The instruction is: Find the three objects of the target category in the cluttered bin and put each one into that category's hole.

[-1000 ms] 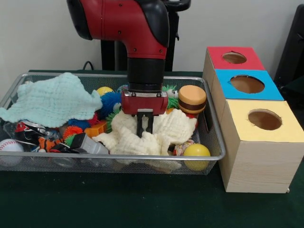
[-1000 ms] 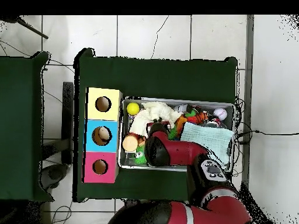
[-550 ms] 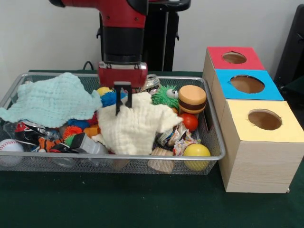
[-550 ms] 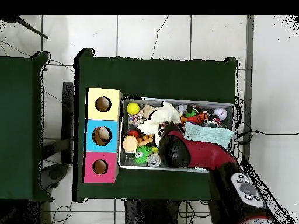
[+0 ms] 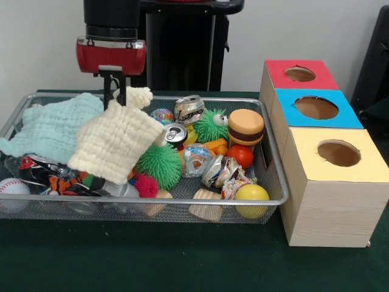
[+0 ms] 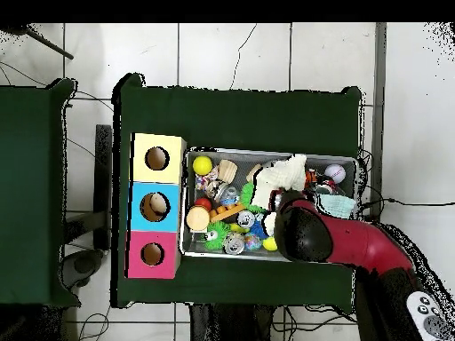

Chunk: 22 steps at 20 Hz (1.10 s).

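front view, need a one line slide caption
Gripper lifts a cream cloth over the cluttered bin, beside red, blue and yellow hole boxes.

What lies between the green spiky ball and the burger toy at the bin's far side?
In the front view, nothing: the green spiky ball and the burger toy sit side by side, touching or nearly so.

Sitting on the dark green tabletop [image 5: 182, 261], a wire mesh bin [image 5: 267, 182] crowded with small things; lying inside, a yellow ball [image 5: 251, 196] at the front corner nearest the boxes, a toy burger [image 5: 245, 126] toward the back, crushed cans [image 5: 189, 109], a green spiky ball [image 5: 159, 165], a baseball [image 5: 12, 188] at the opposite end; standing just beside the bin, three wooden boxes with round holes, topped red [image 5: 299, 74], blue [image 5: 316, 108] and yellow [image 5: 338, 154].
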Each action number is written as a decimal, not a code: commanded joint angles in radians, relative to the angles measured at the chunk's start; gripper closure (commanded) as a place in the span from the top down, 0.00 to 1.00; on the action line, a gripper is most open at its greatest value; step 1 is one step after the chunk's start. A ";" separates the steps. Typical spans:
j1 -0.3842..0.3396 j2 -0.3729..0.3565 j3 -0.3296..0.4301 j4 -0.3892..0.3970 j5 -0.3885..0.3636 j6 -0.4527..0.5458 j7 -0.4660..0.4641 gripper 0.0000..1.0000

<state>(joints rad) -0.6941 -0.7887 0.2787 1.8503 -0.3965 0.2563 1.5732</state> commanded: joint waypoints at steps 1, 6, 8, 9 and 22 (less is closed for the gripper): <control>-0.040 -0.011 0.156 0.027 -0.109 0.044 -0.138 0.00; -0.073 -0.009 0.183 0.026 -0.146 0.053 -0.133 0.00; -0.071 0.000 0.167 0.023 -0.164 0.046 -0.110 0.00; -0.066 0.007 0.159 0.020 -0.180 0.037 -0.101 0.00; -0.254 -0.036 0.328 0.045 -0.202 0.163 -0.254 0.00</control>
<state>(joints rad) -0.8763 -0.8013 0.4663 1.8743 -0.5417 0.2717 1.5732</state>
